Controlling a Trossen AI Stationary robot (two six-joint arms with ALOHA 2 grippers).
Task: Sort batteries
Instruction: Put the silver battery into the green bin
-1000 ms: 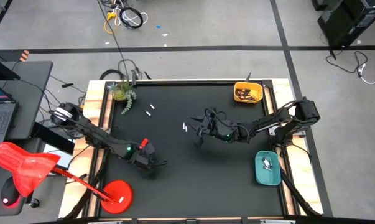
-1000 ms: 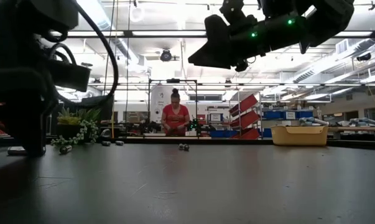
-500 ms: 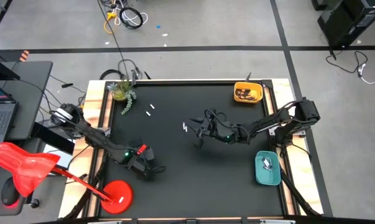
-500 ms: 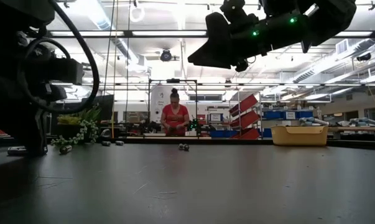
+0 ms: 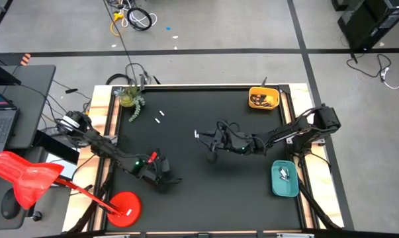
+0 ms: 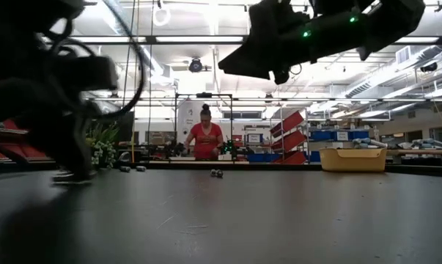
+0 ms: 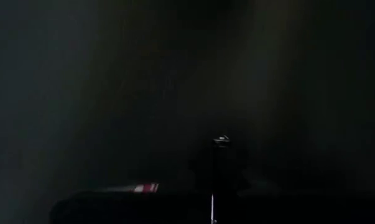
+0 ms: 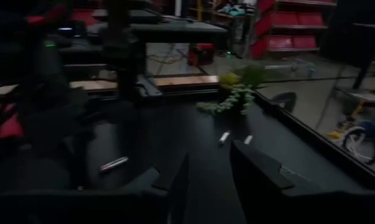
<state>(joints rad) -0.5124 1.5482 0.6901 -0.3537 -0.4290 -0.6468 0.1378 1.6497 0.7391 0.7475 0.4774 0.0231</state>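
While slim silvery cylinder batteries (image 5: 161, 117) lie on matte black table (image 5: 186, 192), left gripper (image 5: 165, 177) is pinched closed; right gripper (image 5: 209, 142) hovers w/ fingers parted, holding nothing.

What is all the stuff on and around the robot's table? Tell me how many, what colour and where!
Table: one, black top with a pale wood edge, in the middle.
Loose batteries: two whitish ones near the plant, one more by the right gripper; another shows in the right wrist view.
Yellow tray: one, far right corner, dark things inside.
Teal tray: one, right edge, silvery things inside.
Plant: one, green, far left corner.
Red lamp-like stand: one, near left corner.
Person: one, red top, far behind the table.
Left gripper: shut, low at the near left.
Right gripper: jaws apart, over the table's middle.
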